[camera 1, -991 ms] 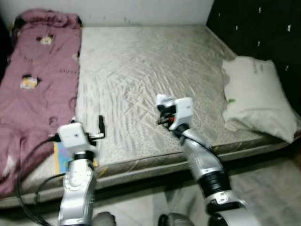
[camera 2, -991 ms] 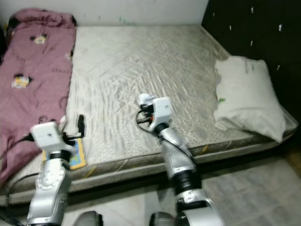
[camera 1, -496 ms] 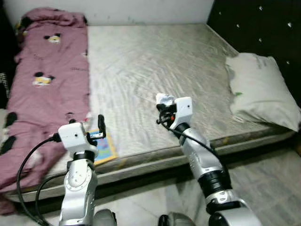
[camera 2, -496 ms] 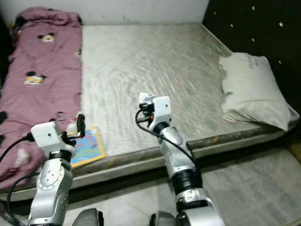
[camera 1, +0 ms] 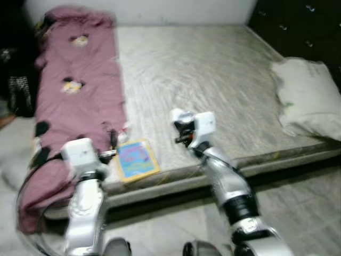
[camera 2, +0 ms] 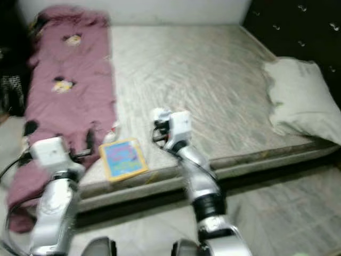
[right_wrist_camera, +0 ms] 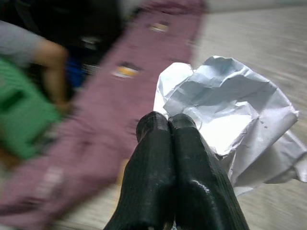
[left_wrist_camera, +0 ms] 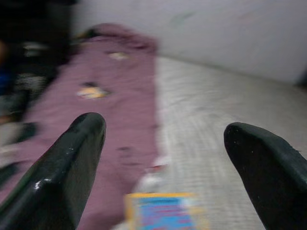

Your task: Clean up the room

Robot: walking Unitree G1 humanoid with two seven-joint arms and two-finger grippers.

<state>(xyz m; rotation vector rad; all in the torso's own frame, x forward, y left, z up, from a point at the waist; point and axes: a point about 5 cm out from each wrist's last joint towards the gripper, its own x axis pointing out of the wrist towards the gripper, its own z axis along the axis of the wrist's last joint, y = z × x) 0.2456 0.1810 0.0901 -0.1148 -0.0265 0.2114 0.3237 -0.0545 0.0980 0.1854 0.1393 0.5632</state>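
My right gripper is held up over the front edge of the mattress, shut on a crumpled white paper ball that bulges past the black fingertips. The left gripper hangs open with nothing between its fingers, just in front of the bed's near corner. A colourful picture book with a yellow border lies flat on the mattress edge, beyond the left gripper and a little to its right.
A pink cartoon-print blanket covers the bed's left side and drapes over the edge. A pale pillow lies at the right by the dark headboard. Dark clutter sits left of the bed. A person's leg shows beside something green.
The camera has swung left, so the bed has slid right in the picture and the book has come fully into view. Both grippers keep their pose; the right still holds the paper.
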